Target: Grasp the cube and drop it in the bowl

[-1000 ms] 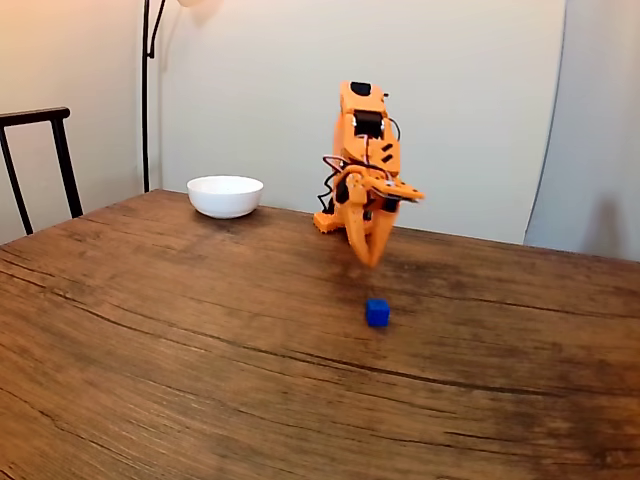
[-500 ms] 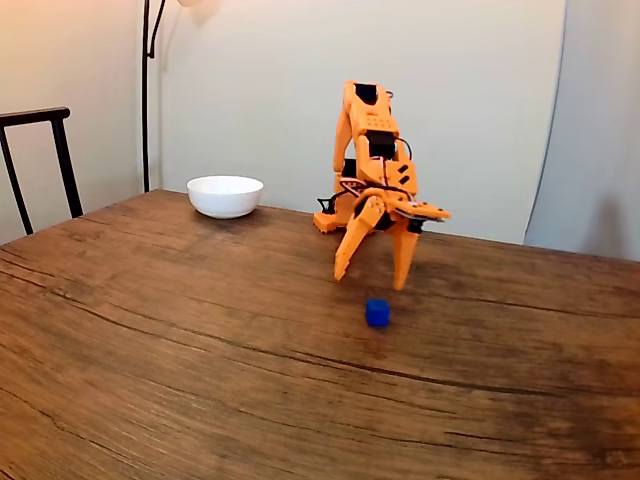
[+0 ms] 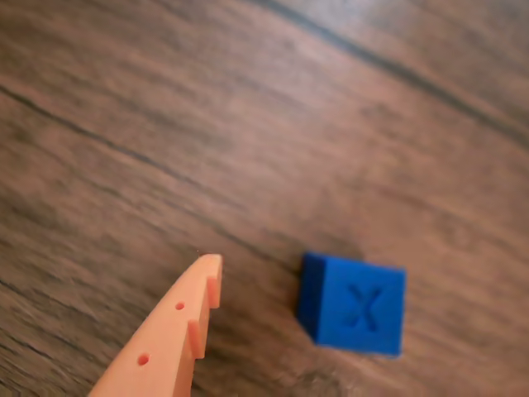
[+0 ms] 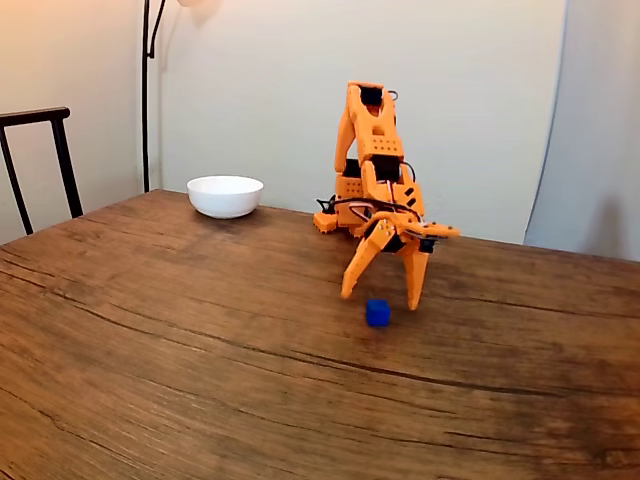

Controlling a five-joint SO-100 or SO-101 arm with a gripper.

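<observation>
My gripper [image 4: 380,298] hangs spread wide just above the cube [image 4: 377,312], which sits at my 5 o'clock on the table [image 4: 200,350]; small, rigid, probably light, best pinched across opposite flat faces.

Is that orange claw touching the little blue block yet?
Apart. In the wrist view, bare wood shows between the orange finger and the block. In the fixed view the open claw straddles the space just behind the block.

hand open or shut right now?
Open. In the fixed view the hand has its two fingers spread wide, straddling the cube just above the table; nothing is gripped.
</observation>
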